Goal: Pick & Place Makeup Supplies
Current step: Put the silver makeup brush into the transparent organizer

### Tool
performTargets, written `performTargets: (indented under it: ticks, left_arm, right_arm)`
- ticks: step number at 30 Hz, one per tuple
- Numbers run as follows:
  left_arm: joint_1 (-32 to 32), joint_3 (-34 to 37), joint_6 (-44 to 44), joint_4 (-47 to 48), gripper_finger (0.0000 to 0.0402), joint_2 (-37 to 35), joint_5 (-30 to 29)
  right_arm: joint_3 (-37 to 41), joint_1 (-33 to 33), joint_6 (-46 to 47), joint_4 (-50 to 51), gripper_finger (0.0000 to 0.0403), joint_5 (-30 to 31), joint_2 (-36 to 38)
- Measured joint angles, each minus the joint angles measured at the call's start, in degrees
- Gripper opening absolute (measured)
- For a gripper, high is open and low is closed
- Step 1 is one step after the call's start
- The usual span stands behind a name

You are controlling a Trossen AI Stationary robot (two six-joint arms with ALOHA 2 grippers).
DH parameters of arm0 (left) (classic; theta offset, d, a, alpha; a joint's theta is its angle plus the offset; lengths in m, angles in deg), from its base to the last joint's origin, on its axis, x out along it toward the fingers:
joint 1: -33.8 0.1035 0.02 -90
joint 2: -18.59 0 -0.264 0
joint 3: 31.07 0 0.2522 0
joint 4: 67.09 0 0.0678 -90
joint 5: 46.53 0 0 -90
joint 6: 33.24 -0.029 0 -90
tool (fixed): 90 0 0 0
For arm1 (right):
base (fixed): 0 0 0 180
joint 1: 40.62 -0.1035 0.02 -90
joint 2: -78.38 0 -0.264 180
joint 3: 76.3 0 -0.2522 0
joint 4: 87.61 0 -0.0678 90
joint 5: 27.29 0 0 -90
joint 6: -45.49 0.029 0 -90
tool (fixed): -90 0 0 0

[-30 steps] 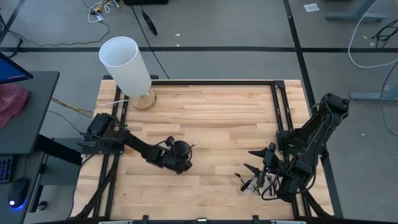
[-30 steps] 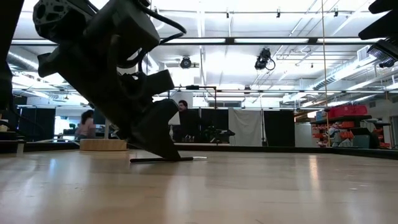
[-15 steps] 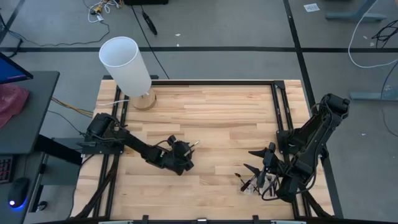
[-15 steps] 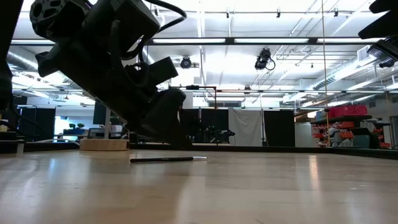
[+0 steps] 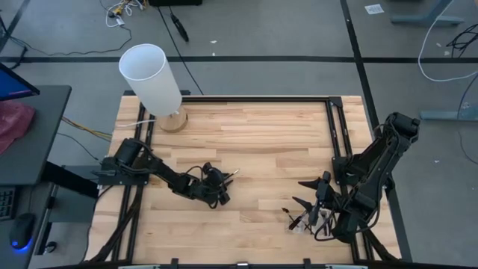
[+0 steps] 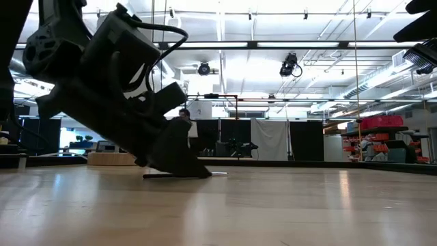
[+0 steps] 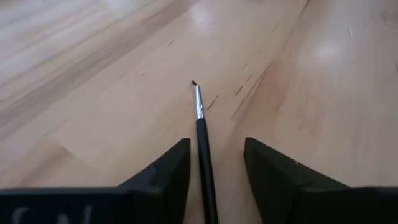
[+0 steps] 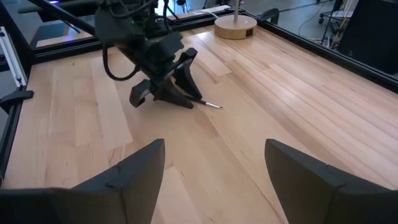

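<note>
The left gripper [image 5: 219,188] is sitting low on the table [image 5: 261,142], a little left of its middle, with its fingers [image 7: 163,174] open and reaching down to the wood. A single brush [image 7: 202,134] is lying flat on the table between the two fingers, with a gap showing on either side of it; its pale ferrule and small dark tip are pointing away from the gripper, past the fingertips. From table height, the brush [image 6: 181,175] is showing as a thin dark line under the gripper [image 6: 179,160], its pale end sticking out to the right.

The right gripper [image 5: 314,203] is waiting near the right front corner of the table, its fingers [image 8: 134,174] spread wide, well apart from the brush [image 8: 208,104]. Several more brushes [image 5: 302,221] are lying in a loose cluster just beside it.

A white cylinder [image 5: 151,78] is standing on a round wooden base at the far left corner.
</note>
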Motion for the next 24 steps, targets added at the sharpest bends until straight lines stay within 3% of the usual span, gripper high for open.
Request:
performTargets:
  ticks: [5,14,21,24]
  left_arm:
    - [-0.08,-0.15,1.96,-0.40,0.0119,1.73,-2.05]
    - [1.24,0.07,0.87,-2.01,0.0118,2.00,-0.56]
    - [1.45,-0.09,1.24,-0.87,0.0021,1.82,1.77]
    - [1.45,-0.09,1.18,-0.76,0.0016,1.78,1.93]
  right_arm:
    - [0.00,0.11,0.00,-0.11,0.0279,0.47,0.00]
    - [0.00,0.22,0.00,-0.28,0.0279,0.49,0.00]
    - [0.00,0.22,0.02,-0.32,0.0279,0.47,0.00]
    - [0.00,0.22,-0.51,-0.33,0.0279,0.42,0.00]
